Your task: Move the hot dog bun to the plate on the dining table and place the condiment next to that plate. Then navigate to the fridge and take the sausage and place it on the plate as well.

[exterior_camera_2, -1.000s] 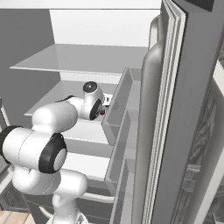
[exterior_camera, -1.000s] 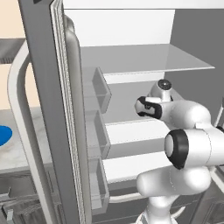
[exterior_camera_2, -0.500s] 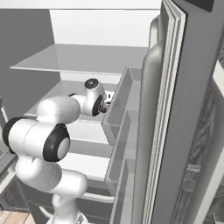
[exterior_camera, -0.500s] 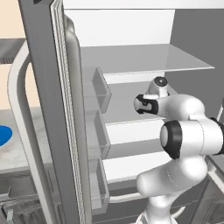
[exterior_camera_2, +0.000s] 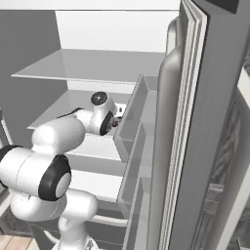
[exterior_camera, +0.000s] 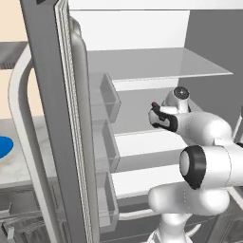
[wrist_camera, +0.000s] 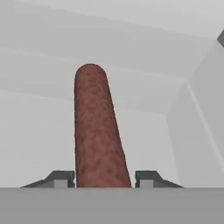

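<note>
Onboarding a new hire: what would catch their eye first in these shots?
The sausage, reddish-brown, standing big in the hand view between the two fingertips, which sit tight against its sides. Next the white arm reaching deep into the open fridge, its gripper over a middle shelf. Then the grey fridge door with its empty bins.

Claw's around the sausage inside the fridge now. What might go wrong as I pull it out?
1. The claw grips the sausage at one end, so the long free end may swing or slip.
2. Door bins sit close beside the hand; backing out could knock the sausage against them.
3. The shelf overhead limits lifting.
</note>
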Robot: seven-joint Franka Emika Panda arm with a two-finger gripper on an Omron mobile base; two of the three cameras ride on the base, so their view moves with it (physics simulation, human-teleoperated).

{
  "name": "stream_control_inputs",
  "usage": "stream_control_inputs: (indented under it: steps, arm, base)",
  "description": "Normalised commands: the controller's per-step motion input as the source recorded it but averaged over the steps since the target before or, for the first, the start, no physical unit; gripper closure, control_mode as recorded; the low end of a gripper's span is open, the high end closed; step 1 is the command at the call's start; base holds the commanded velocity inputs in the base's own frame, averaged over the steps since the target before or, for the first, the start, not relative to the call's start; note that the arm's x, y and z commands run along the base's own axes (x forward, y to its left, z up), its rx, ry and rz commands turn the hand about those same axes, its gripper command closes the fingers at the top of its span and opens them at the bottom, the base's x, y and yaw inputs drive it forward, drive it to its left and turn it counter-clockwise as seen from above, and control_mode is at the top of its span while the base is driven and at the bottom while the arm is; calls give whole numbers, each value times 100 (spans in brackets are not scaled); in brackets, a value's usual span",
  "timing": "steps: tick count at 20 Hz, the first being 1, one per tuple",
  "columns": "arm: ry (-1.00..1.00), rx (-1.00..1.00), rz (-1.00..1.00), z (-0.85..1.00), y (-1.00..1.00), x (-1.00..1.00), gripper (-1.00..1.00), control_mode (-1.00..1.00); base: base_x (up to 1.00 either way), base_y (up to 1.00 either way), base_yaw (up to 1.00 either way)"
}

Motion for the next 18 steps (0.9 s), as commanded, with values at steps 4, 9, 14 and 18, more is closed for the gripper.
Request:
stream_control_inputs:
  steps: [4,9,14,18]
  arm:
    - [-34,2,-2,26,-22,-99,100,-100]
    - [-6,0,-4,77,-8,-83,100,-100]
    - [0,0,-6,89,-1,-72,100,-100]
    - [2,0,-5,65,0,-77,100,-100]
  base:
    - [0,0,0]
    - [0,0,0]
    - [0,0,0]
    - [0,0,0]
